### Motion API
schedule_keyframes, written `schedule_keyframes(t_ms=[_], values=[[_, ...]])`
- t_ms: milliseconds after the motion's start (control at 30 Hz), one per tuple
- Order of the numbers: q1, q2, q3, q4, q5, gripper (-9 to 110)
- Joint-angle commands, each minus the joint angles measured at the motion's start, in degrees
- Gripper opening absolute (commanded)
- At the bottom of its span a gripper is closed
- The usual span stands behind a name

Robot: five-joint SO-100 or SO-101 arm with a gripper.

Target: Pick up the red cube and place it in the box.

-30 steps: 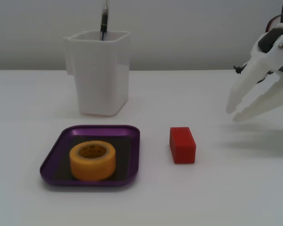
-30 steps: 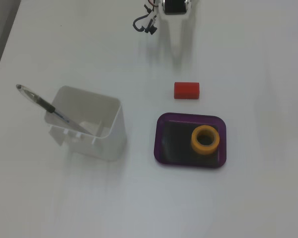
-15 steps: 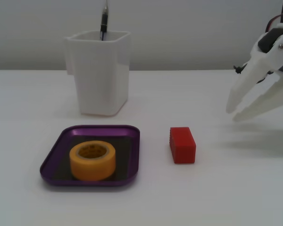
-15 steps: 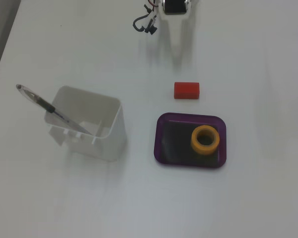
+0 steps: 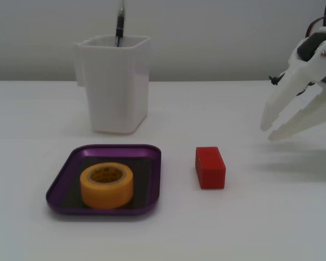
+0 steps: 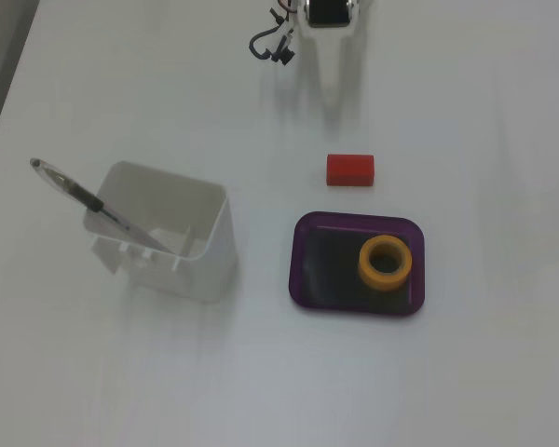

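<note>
Resting on the tabletop (image 5: 271, 217): red cube (image 5: 210, 167), beside the box (image 5: 152, 174) holding a tape roll (image 5: 107, 185). Tool (image 5: 269, 129) empty, fingers shut, well clear of the cube.

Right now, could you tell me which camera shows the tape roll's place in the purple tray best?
The fixed view from above: the yellow tape roll sits toward the right end of the purple tray, leaving bare floor. The low fixed view shows the roll foreshortened.

tape (image 5: 106, 185) in box (image 5: 148, 179), cube (image 5: 210, 167) beside
</note>
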Motion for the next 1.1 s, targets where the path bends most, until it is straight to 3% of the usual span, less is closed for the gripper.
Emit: schedule_keyframes(t_ms=[0, 233, 433, 600, 733, 1067], values=[[0.0, 4.0, -7.3, -0.7, -0.3, 1], [0.0, -5.9, -18.2, -5.2, -0.3, 1], [-0.4, -38.6, -38.8, -4.2, -0.3, 5], [-8.1, -63.9, -56.1, 3.3, 0.1, 18], [-13.4, -78.4, -66.4, 6.8, 0.2, 21], [-8.3, -97.9, -71.4, 5.1, -0.7, 21]])
